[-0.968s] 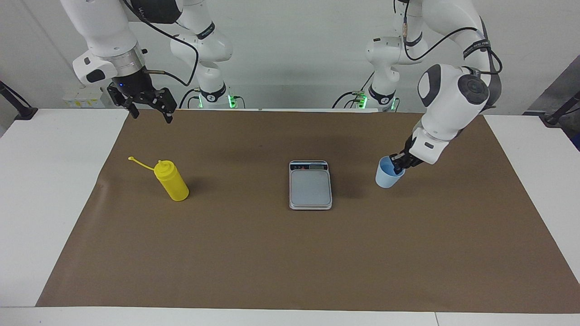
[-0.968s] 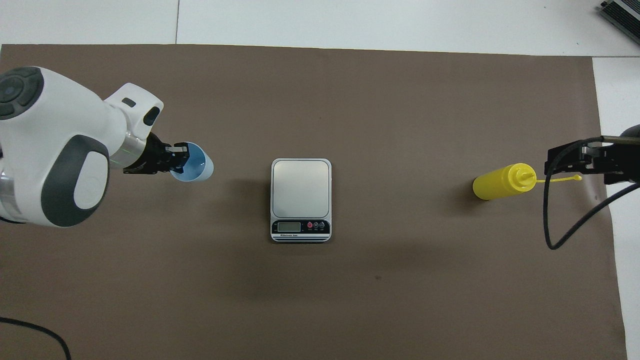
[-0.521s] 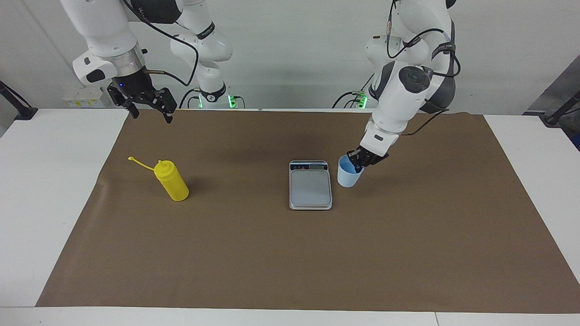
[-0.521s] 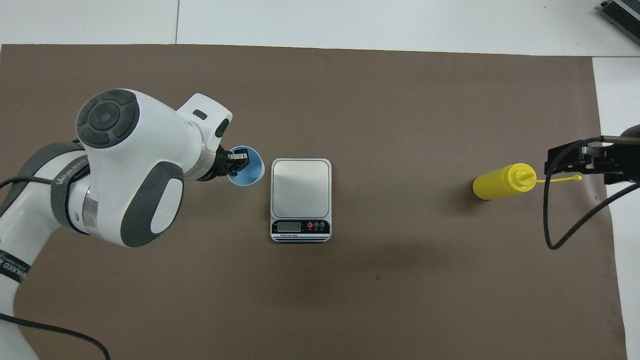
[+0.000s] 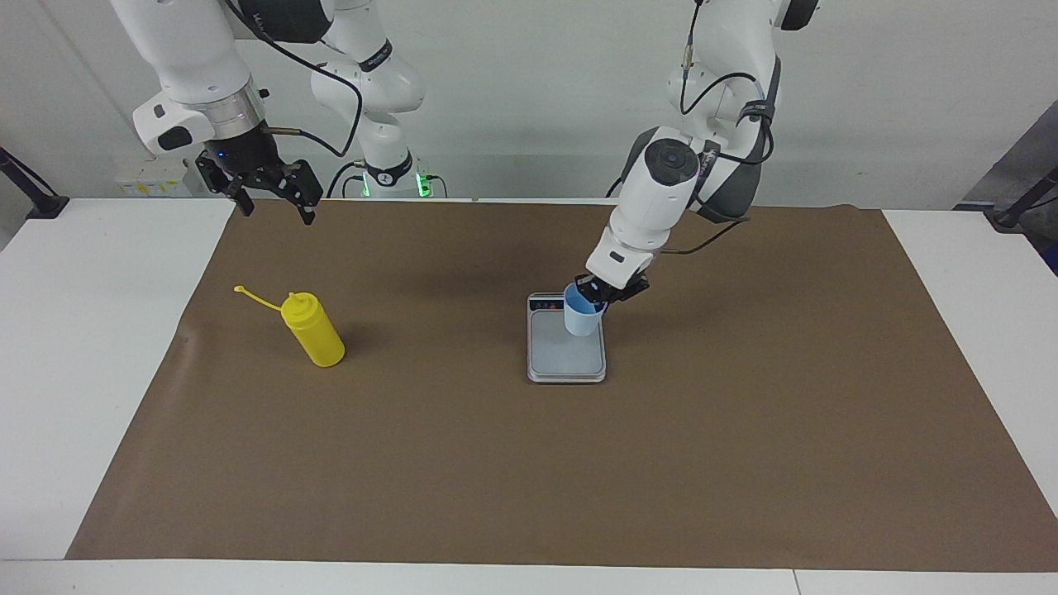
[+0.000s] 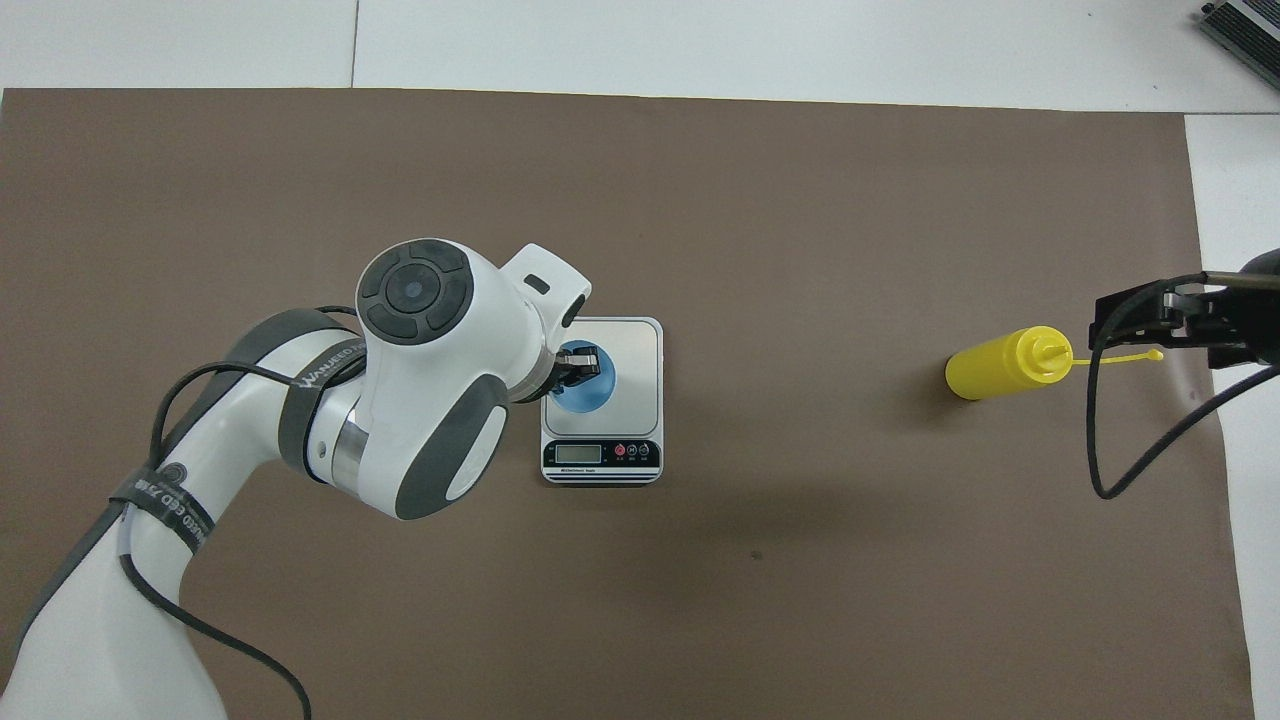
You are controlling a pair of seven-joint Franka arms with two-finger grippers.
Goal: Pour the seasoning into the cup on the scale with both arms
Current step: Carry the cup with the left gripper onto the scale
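Carried from beside the scale (image 5: 566, 351), the light-blue cup (image 5: 580, 315) now hangs upright over its plate, rim pinched by the left gripper (image 5: 602, 296); the right gripper (image 5: 273, 197), fingers spread wide, waits over the tabletop (image 5: 99, 330) above the yellow seasoning (image 5: 313, 330). Overhead, the cup (image 6: 585, 385) shows only its blue inside; open brown mat (image 6: 800, 250) surrounds the scale (image 6: 630, 345).

text: "WANJEED" partly legible | on: strap band around left arm (image 6: 320, 365) | scale display: unreadable
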